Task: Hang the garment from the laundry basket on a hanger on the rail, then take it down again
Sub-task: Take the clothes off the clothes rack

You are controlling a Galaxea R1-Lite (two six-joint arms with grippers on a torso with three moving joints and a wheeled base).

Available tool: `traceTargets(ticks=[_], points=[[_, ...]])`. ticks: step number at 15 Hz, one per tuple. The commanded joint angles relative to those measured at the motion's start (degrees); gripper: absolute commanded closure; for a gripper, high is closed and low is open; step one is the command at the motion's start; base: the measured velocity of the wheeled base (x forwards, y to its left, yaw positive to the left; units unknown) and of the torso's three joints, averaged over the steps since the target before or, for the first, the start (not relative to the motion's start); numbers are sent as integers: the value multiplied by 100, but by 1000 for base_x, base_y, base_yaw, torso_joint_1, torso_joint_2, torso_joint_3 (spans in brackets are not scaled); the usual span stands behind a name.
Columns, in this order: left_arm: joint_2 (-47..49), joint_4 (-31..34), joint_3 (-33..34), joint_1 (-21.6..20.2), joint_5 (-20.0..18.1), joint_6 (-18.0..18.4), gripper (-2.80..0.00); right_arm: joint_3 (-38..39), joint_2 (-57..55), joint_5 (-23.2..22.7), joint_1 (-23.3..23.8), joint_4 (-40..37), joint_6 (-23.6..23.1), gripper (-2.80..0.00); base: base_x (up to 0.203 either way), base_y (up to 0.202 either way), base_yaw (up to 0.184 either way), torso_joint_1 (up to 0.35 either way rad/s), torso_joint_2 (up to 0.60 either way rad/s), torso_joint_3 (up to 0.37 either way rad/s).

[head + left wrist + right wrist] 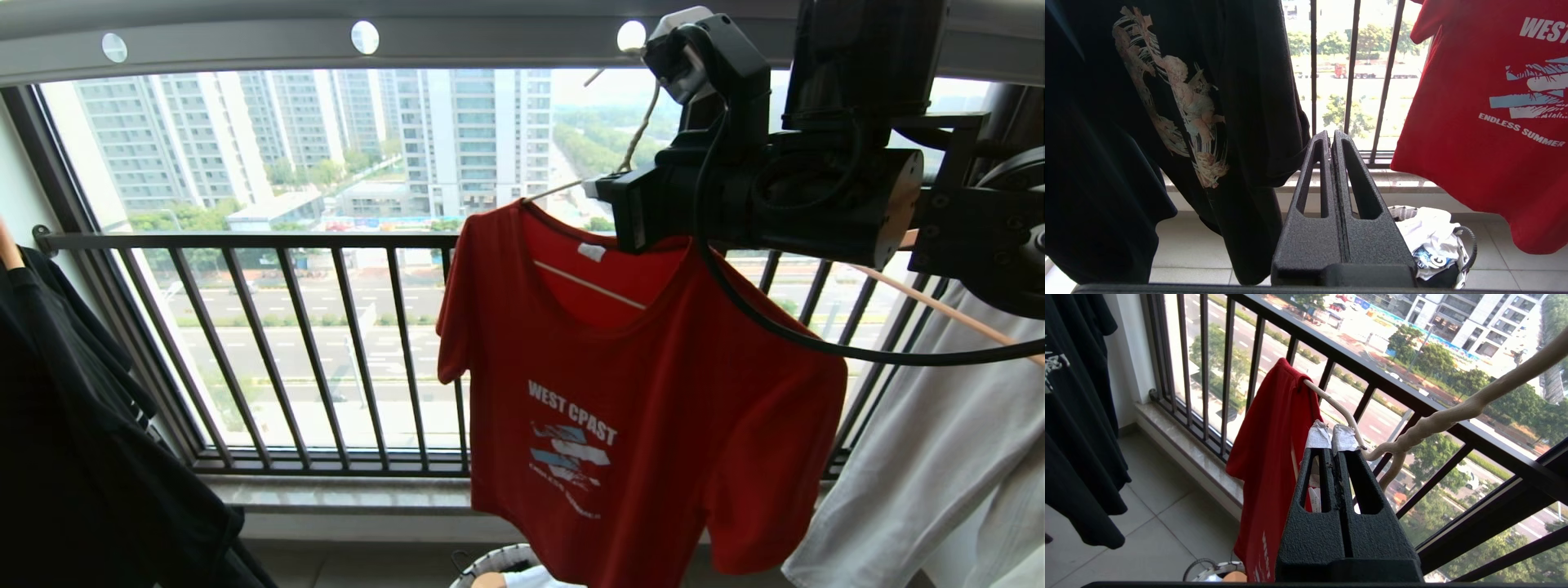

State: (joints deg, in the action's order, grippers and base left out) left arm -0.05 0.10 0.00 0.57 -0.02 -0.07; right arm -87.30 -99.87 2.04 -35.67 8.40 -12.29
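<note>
Red T-shirt [645,425] soft, light, slides easily; right gripper [1336,437] pinched shut on wire hanger [1425,424] neck, best hold.

The left gripper [1332,136] is closed and holds nothing. Behind it stand the window bars [1352,77]. A black T-shirt [1208,102] hangs on one side, the red T-shirt [1486,122] on the other. The basket [1468,245] stands on the floor tiles [1180,253] under the red T-shirt.
</note>
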Motion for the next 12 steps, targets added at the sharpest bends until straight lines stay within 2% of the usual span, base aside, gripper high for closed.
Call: traceTargets(ticks=[1,10,11,12], points=[[5,-1,0,4,2,-1,0,-7,2,-10,-3,-42,-63,0,0,0,0,0,0,0],[5,-1,0,-4,2,6,0,-112,-42,-19,-10,-198,-136,0,0,0,0,0,0,0],[5,-1,0,-5,2,7,0,-103,-42,-28,-10,-190,-213,-280,0,0,0,0,0,0],[5,-1,0,-3,2,-1,0,-112,-60,-28,-10,-181,-213,-280,0,0,0,0,0,0]])
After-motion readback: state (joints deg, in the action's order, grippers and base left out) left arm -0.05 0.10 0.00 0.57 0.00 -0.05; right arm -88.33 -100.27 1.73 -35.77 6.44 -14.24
